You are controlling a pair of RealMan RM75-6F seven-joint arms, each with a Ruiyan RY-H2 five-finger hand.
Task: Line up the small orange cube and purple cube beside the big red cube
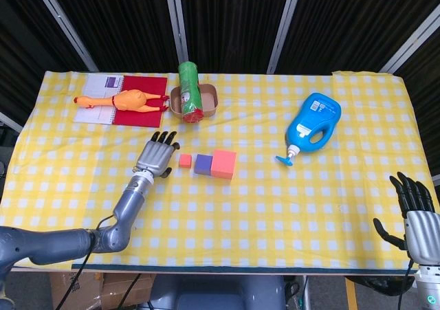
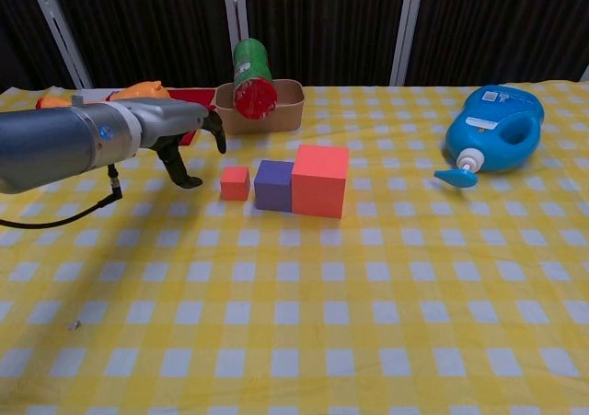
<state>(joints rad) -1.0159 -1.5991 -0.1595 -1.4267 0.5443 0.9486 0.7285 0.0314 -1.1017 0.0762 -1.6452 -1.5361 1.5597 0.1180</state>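
Observation:
The big red cube (image 1: 223, 164) (image 2: 320, 179) stands mid-table. The purple cube (image 1: 203, 163) (image 2: 273, 185) touches its left side. The small orange cube (image 1: 185, 161) (image 2: 236, 183) sits just left of the purple one with a narrow gap. My left hand (image 1: 155, 156) (image 2: 189, 137) hovers a little left of the orange cube, fingers apart, holding nothing. My right hand (image 1: 414, 207) rests off the table's front right corner, fingers spread and empty; the chest view does not show it.
A rubber chicken (image 1: 127, 101) lies on a red notebook (image 1: 124, 99) at the back left. A green can (image 1: 190, 90) rests in a brown tray (image 1: 206, 102) behind the cubes. A blue detergent bottle (image 1: 313, 125) lies at the right.

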